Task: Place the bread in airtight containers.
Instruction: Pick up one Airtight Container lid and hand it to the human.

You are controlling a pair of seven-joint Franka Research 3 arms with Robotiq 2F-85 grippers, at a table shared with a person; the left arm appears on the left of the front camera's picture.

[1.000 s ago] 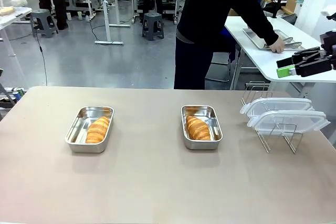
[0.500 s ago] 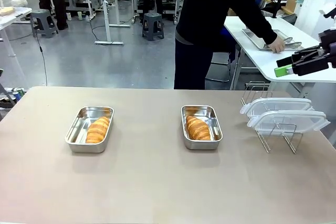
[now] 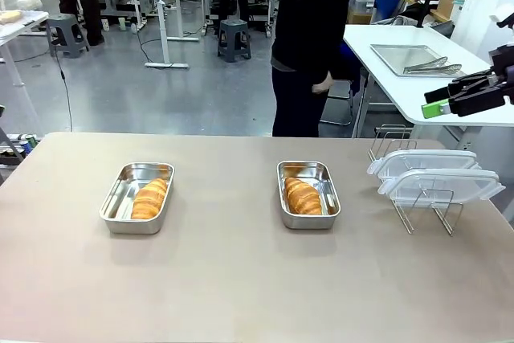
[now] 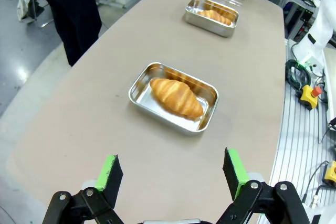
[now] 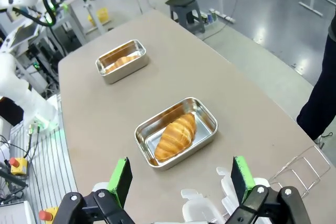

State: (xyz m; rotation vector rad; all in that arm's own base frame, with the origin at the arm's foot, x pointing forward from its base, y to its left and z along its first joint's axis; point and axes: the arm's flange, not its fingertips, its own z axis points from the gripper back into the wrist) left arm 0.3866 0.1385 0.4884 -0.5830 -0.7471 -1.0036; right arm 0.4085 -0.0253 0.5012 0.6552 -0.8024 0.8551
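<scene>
Two shiny rectangular stainless-steel tubs sit well apart on a beige table (image 3: 241, 279) in the front view. The left tub (image 3: 120, 196) holds a golden-brown ridged croissant (image 3: 149, 198) along its right side. The right tub (image 3: 328, 192) holds a second croissant (image 3: 302, 197) along its left side. Both tubs are uncovered. At the table's right end, two clear plastic snap lids (image 3: 440, 182) rest one behind the other on a thin wire rack (image 3: 426, 213). The robot's black, green-padded right hand (image 3: 428, 102) hovers at the picture's right edge, higher than the lids, pointing left. A person in dark clothing (image 3: 309, 30) stands at the far side, beside a white side table carrying a flat metal tray (image 3: 393, 55) with tongs (image 3: 434, 64).

From the left wrist, the left hand (image 4: 172, 170) is spread wide over bare table, gripping nothing. Ahead lies the left tub (image 4: 147, 95), its croissant (image 4: 176, 97) set diagonally inside. Farther off is the right tub (image 4: 207, 24) with the second croissant (image 4: 215, 17).

From the right wrist, the right hand (image 5: 181, 179) is likewise spread wide and empty. The lids (image 5: 202, 203) lie just beyond its fingers, with the wire rack (image 5: 304, 166) to one side. Beyond them is the right tub (image 5: 205, 127) with its croissant (image 5: 176, 136), and farther still the left tub (image 5: 118, 74).
</scene>
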